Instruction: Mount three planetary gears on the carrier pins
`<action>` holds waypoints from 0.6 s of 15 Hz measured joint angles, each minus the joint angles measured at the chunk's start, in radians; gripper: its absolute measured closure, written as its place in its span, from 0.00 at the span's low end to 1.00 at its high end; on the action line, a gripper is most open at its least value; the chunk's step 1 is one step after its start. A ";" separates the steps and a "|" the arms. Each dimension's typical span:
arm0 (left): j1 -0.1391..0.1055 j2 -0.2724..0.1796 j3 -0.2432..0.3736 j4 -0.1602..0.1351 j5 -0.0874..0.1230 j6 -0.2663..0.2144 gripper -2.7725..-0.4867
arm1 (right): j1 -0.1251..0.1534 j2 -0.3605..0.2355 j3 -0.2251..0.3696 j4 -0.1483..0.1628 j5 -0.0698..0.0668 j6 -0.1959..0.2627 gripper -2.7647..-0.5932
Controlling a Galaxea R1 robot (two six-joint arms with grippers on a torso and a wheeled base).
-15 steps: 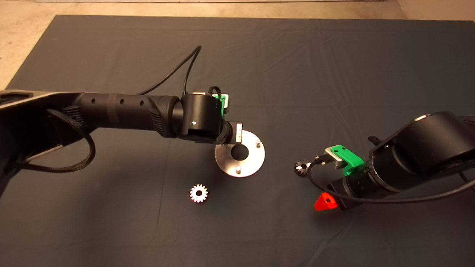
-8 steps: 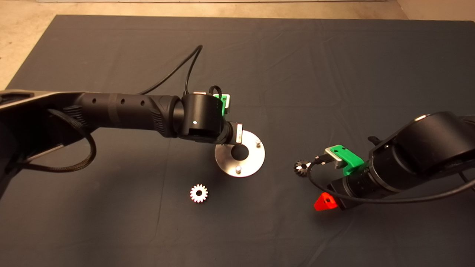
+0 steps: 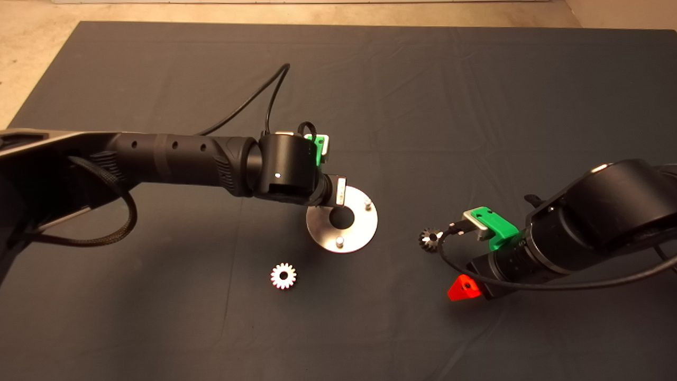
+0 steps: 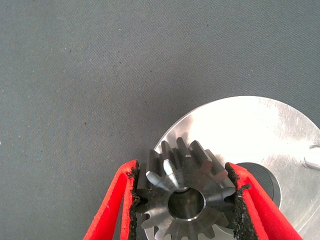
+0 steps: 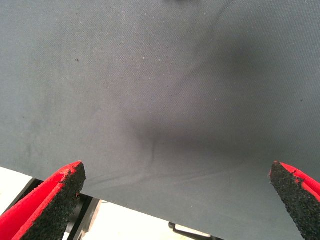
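Note:
My left gripper (image 4: 183,171) is shut on one planetary gear (image 4: 184,200), a shiny toothed gear with a centre hole. It holds the gear over the edge of the round silver plate (image 4: 260,132) (image 3: 365,225). In the head view the left wrist covers that edge of the plate. Two carrier pins (image 3: 367,202) (image 3: 339,242) show on the plate; the third is hidden under the wrist. A second gear (image 3: 283,275) lies on the mat in front of the plate. A third gear (image 3: 431,239) lies right of the plate, close to my right gripper (image 5: 175,195), which is open and empty.
The dark mat (image 3: 423,106) covers the table, with pale floor beyond its far and left edges. The left arm's black cable (image 3: 264,100) loops up behind the wrist. One red finger (image 3: 464,289) of the right gripper sticks out low over the mat.

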State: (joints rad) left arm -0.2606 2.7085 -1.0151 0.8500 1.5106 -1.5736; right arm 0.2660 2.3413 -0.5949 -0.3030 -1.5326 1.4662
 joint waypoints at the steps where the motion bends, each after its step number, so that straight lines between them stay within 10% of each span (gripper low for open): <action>1: 0.000 0.000 -0.001 0.000 0.000 0.010 0.80 | 0.000 0.000 0.000 0.000 0.000 0.000 0.00; 9: 0.025 -0.002 -0.030 -0.001 -0.007 0.041 0.80 | 0.000 0.000 0.000 0.000 0.000 0.000 0.00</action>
State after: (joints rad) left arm -0.2355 2.7062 -1.0453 0.8491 1.5034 -1.5321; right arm 0.2660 2.3413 -0.5949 -0.3030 -1.5328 1.4663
